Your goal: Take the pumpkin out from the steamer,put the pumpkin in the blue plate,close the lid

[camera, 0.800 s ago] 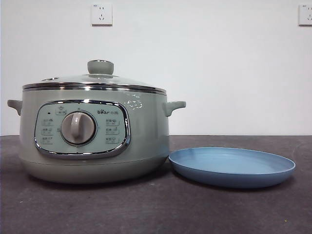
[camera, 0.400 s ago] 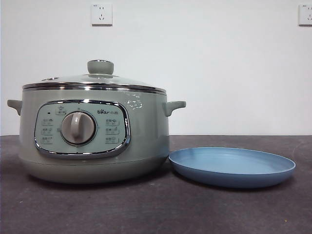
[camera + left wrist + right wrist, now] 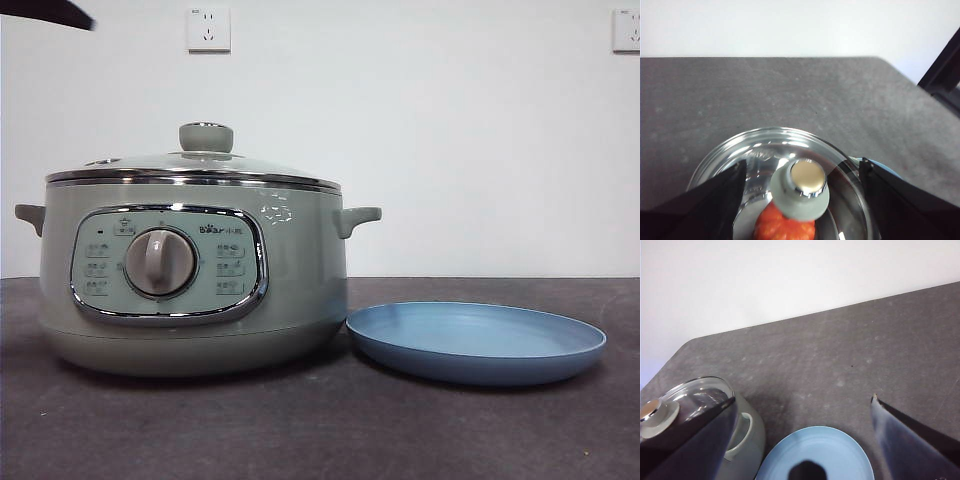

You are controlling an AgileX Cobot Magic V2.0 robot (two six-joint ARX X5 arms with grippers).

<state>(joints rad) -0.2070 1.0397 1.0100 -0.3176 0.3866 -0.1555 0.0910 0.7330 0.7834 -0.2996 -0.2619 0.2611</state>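
The sage-green steamer [image 3: 190, 290] stands at the left of the table with the glass lid [image 3: 200, 165] shut on it. The lid's green knob [image 3: 801, 186] lies ahead of my left gripper [image 3: 803, 162], which is still short of it, open and empty. The orange pumpkin [image 3: 785, 227] shows through the glass inside the pot. The blue plate [image 3: 475, 340] lies empty to the right of the steamer. My right gripper [image 3: 803, 399] is open and empty, raised on the near side of the plate [image 3: 830, 450]. A black arm tip [image 3: 45, 12] shows at the front view's top left corner.
The dark grey table [image 3: 320, 430] runs back to a white wall with two sockets [image 3: 208, 28]. The steamer's side handle [image 3: 740, 435] points towards the plate. Part of the other arm [image 3: 945, 75] shows at the edge of the left wrist view.
A black arm tip has come into the top left corner of the front view. The steamer, lid and plate have not moved.
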